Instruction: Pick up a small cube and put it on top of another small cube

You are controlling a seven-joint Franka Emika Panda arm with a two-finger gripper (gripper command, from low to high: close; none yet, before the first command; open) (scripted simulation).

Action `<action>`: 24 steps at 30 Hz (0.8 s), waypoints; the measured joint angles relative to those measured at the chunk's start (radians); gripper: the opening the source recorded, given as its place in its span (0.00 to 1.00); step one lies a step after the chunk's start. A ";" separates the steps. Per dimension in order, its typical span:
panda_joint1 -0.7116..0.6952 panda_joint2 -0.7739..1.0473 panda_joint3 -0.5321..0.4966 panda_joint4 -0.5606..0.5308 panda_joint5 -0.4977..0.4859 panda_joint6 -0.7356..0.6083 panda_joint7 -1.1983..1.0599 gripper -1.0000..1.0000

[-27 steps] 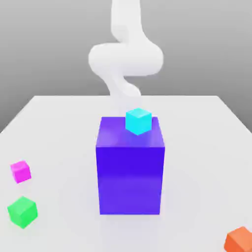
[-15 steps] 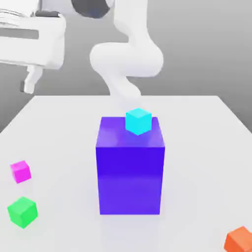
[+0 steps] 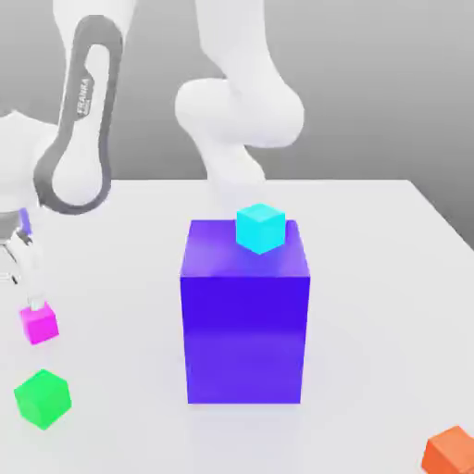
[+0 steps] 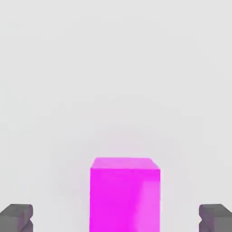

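Starting at the exterior view's left, we have the fingers [image 4: 116, 218] standing wide apart in the hand view, one on either side of the magenta cube [image 4: 124, 199], with bare space between each of them and its faces. Nothing is gripped. The cube sits on the bench [image 3: 370, 241], near its edge at the exterior view's left, with the hand just above it.

Close by, nearer the camera, lies the green cube [image 3: 43, 399], apart from the magenta one and with nothing on top of it. Towards the middle stands the large blue-violet block [image 3: 244, 338], carrying a cyan cube [image 3: 261, 228]. Over at the exterior view's right, in the near corner, we find an orange cube [image 3: 451, 452].

As to progress, we judge that we are at the approach: the fingers look lined up, but the grasp, the lift, the carry and the stacking are all left to do. Which cube is to be the base we cannot tell for sure; the green one, being close and about the same size, seems a fair guess.
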 joint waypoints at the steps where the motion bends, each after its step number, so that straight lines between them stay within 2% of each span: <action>1: -0.028 0.036 0.035 0.008 0.037 0.026 -0.028 0.50; 2: -0.061 0.071 0.075 0.017 0.067 0.054 -0.052 0.50; 3: -0.092 0.103 0.111 0.024 0.090 0.079 -0.071 0.00; 10: -0.106 0.110 0.124 0.025 0.087 0.085 -0.068 0.00; 12: -0.067 0.058 0.075 0.012 0.041 0.045 -0.032 0.00; 16: -0.007 -0.079 -0.017 -0.019 -0.117 -0.055 0.091 0.00; 24: 0.140 -0.110 0.031 0.097 -0.203 -0.196 0.427 0.00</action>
